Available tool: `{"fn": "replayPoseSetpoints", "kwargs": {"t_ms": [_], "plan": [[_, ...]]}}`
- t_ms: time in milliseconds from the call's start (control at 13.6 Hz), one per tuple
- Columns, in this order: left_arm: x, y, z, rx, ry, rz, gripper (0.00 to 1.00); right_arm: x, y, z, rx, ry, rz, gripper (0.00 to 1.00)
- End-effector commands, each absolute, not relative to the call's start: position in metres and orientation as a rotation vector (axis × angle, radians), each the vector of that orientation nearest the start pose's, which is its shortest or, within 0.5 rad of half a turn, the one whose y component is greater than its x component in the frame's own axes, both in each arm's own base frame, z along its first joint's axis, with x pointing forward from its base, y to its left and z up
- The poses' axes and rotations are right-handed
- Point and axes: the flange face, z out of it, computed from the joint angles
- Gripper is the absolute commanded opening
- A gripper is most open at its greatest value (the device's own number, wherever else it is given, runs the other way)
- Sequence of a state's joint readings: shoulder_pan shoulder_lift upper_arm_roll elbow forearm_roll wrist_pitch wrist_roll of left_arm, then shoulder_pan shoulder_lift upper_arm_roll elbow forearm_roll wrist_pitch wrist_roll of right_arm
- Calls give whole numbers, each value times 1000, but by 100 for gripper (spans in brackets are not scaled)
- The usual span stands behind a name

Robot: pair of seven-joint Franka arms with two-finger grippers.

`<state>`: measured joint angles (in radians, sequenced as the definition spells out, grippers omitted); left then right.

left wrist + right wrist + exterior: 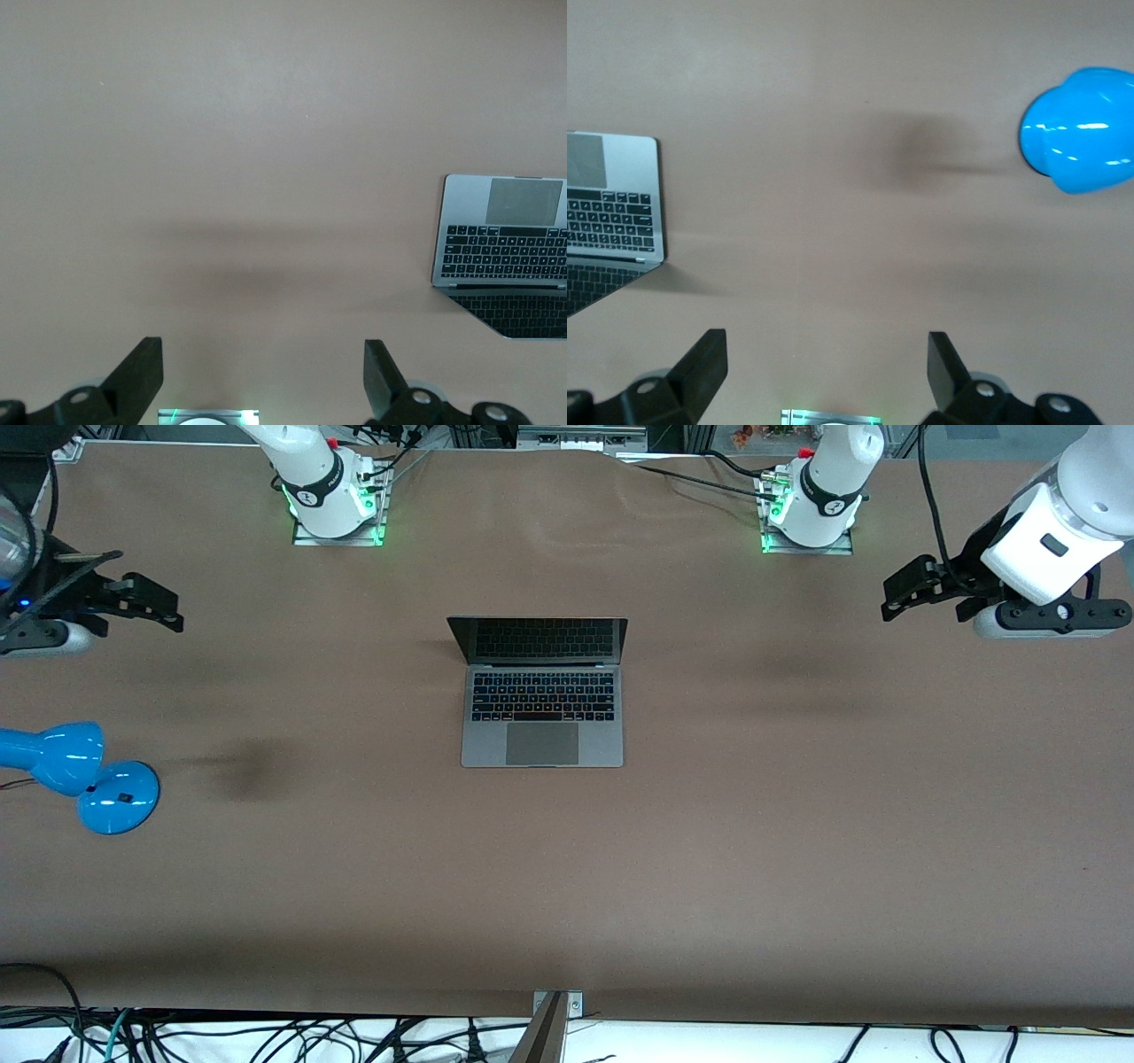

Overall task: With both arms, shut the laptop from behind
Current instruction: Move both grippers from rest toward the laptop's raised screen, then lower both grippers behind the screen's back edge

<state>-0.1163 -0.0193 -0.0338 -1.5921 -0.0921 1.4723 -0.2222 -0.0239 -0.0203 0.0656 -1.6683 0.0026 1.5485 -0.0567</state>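
The space-grey laptop (541, 700) lies open in the middle of the table, its dark screen upright on the side toward the arm bases and its trackpad toward the front camera. It also shows in the left wrist view (503, 252) and in the right wrist view (609, 217). My left gripper (905, 593) hangs open and empty in the air over the table's left-arm end, well apart from the laptop. My right gripper (151, 607) hangs open and empty over the right-arm end, also well apart. Both sets of black fingers (142, 372) (704, 367) stand wide apart over bare table.
A blue desk lamp (80, 775) stands at the right-arm end, nearer the front camera than the right gripper; its base shows in the right wrist view (1081, 130). The arm bases (332, 505) (811, 514) stand along the table's edge. Cables hang below the edge nearest the front camera.
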Motion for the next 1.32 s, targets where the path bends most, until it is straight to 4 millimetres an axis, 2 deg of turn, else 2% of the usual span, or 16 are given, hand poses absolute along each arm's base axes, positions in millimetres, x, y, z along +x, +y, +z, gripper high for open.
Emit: {"fn": "replayPoseSetpoints", "kwargs": {"t_ms": [0,147,440,586,806,1026,1246], "plan": [[524,-109,608,-3227,-104,244,100,533,47,588,-3131,-218,167,100],[522,-119,605,-3239,-120,268,100,533,73,574,-3106,-291,191,100],[512,-164,601,-3224,-195,300,100,521,156,559,-3045,-479,227,100],[504,-195,596,-3207,-215,317,100,513,193,551,-3055,-465,228,100],[500,-230,585,-3193,-270,328,100,495,247,537,-3084,-358,235,100],[492,-278,567,-3182,-336,336,100,480,279,520,-3066,-310,291,100],[488,-314,543,-3171,-378,383,100,472,292,496,-2920,-215,455,100]]}}
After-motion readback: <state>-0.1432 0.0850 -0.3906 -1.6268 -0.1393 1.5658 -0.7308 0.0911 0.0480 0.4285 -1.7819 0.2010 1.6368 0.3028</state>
